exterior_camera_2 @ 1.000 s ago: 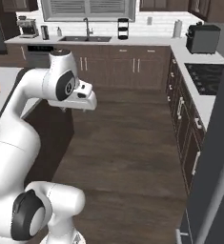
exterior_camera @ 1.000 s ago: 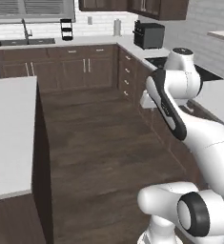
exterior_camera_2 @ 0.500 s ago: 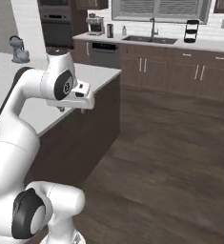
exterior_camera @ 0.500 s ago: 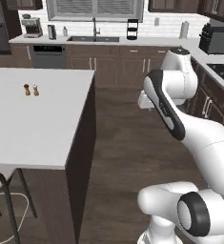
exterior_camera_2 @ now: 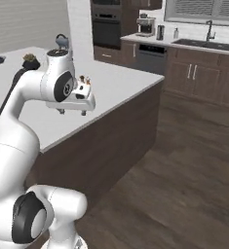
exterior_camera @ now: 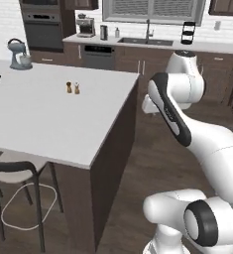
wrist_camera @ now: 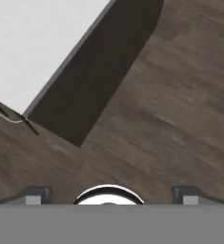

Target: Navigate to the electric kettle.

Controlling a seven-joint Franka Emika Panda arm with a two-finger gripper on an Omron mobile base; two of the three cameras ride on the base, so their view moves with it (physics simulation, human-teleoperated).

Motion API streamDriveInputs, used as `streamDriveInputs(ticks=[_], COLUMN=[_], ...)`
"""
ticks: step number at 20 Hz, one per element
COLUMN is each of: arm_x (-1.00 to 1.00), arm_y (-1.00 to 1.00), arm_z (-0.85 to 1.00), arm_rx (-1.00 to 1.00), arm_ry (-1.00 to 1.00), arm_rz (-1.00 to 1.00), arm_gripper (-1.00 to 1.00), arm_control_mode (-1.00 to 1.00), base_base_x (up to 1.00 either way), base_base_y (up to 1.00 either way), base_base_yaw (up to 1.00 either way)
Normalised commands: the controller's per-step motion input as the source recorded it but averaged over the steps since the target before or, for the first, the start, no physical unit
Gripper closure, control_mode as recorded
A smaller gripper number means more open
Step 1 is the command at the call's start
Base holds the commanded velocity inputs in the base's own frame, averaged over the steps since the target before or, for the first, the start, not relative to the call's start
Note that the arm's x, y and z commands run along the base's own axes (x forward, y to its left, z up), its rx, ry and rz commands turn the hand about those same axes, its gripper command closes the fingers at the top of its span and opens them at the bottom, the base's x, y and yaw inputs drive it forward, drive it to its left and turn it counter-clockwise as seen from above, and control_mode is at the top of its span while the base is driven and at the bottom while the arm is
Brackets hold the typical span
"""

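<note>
A: Trouble lies in that white-topped, dark-sided kitchen island (exterior_camera: 63, 114) standing between the base and the far counter.

B: Where is the tapered brushed-steel electric kettle (exterior_camera: 103, 32)?

A: On the back counter, beside the boxy silver-and-black espresso machine (exterior_camera: 86, 27), left of the sink (exterior_camera: 140, 40). Well apart from us.

B: The risk?

A: I judge a tight turn could clip the island's corner, or the base might stop at the espresso machine instead.

B: The two-finger gripper (wrist_camera: 108, 195)?

A: Fingertips stand wide apart, holding nothing, above the wooden floor (wrist_camera: 180, 105).
</note>
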Motion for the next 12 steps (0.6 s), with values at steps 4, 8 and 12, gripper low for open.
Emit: streamDriveInputs(ticks=[4,8,12], arm_x=[0.0,0.0,0.0], arm_y=[0.0,0.0,0.0], arm_z=[0.0,0.0,0.0], arm_rx=[0.0,0.0,0.0], arm_ry=[0.0,0.0,0.0], arm_rz=[0.0,0.0,0.0], arm_gripper=[-1.0,-1.0,-1.0], arm_control_mode=[1.0,1.0,1.0], base_base_x=[0.55,0.46,0.54], base_base_y=[-0.03,-0.12,-0.19], base_base_yaw=[0.37,0.27,0.11])
